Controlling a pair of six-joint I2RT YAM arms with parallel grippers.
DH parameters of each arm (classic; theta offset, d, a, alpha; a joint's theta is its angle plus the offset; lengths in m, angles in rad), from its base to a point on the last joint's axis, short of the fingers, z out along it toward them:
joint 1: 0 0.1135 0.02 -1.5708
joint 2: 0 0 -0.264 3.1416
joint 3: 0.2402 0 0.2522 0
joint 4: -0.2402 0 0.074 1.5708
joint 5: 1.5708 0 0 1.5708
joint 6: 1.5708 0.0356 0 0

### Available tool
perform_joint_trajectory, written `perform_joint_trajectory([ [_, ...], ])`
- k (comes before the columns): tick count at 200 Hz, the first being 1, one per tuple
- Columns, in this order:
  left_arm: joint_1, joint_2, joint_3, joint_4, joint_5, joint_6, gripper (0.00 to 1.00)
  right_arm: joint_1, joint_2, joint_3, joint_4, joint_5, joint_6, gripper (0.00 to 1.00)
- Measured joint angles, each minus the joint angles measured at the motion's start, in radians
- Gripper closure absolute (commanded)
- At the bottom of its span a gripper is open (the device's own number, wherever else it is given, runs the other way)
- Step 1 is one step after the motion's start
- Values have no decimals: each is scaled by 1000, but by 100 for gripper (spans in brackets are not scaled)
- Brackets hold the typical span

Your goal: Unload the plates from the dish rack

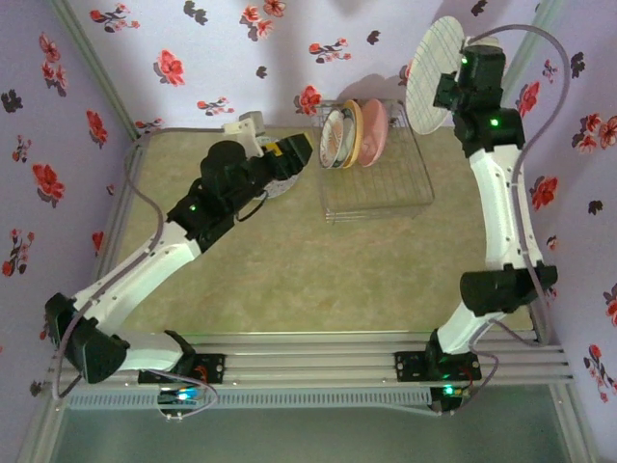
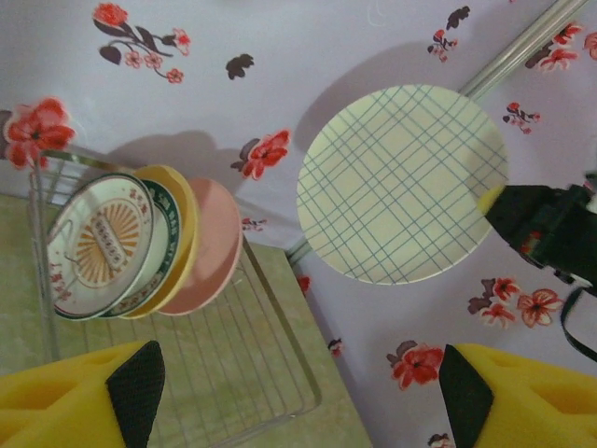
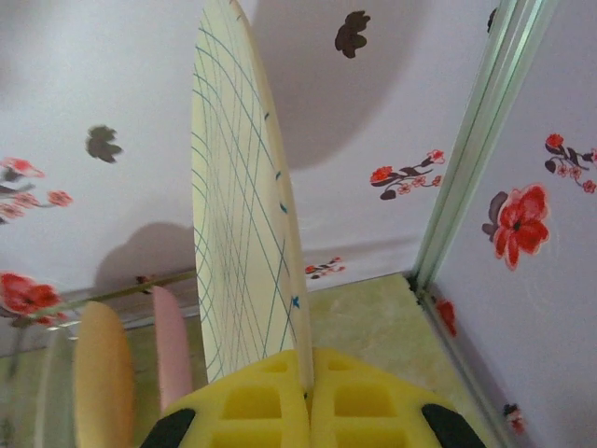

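**Top view:** the counter is a tan-green marbled sheet, boxed in by lilac wallpaper with red flowers. An aluminium frame rail runs along the near edge.
- The dish rack sits flat on the counter at the back, right of centre.
- Four plates stand on edge at its back-left end, packed together: sunburst plate, green-rimmed plate, orange-yellow plate, pink plate.
- The right hand is up high by the back-right corner, clamped on the rim of the grid plate. That plate is clear of the rack.
- The left hand is just left of the rack, jaws spread, gripping nothing.
- There is a pale round shape under the left wrist. Possibly another plate, can't tell from here.

**Left wrist view:** the yellow fingers sit far apart at the bottom corners.
- The rack is lower left with the four plates leaning, sunburst face toward the camera.
- The grid plate hangs in the air against the wallpaper, with the right hand on its right rim.

**Right wrist view:** the yellow pads are closed on the grid plate's lower rim, and the plate is edge-on and upright.
- The pink and orange-yellow plates are blurred at lower left.
- A metal corner post runs up where two walls meet, with a strip of counter at its foot.
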Motion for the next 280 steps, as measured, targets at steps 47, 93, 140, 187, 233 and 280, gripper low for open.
perform_joint_trajectory([
  [47, 36, 151, 126, -7, 128, -122, 23, -15, -137, -134, 21, -156, 177, 100],
  [93, 48, 296, 222, -1, 251, -260, 29, -38, -181, -223, 80, -376, 411, 100],
  [140, 98, 376, 259, 43, 330, -384, 37, -38, -192, -340, 193, -554, 628, 100],
  [187, 132, 410, 279, 72, 365, -454, 44, -38, -192, -370, 238, -665, 756, 100],
  [233, 136, 421, 301, 85, 373, -480, 54, -25, -192, -408, 290, -734, 834, 100],
  [280, 138, 428, 304, 98, 376, -507, 88, -10, -192, -438, 298, -754, 864, 100],
])
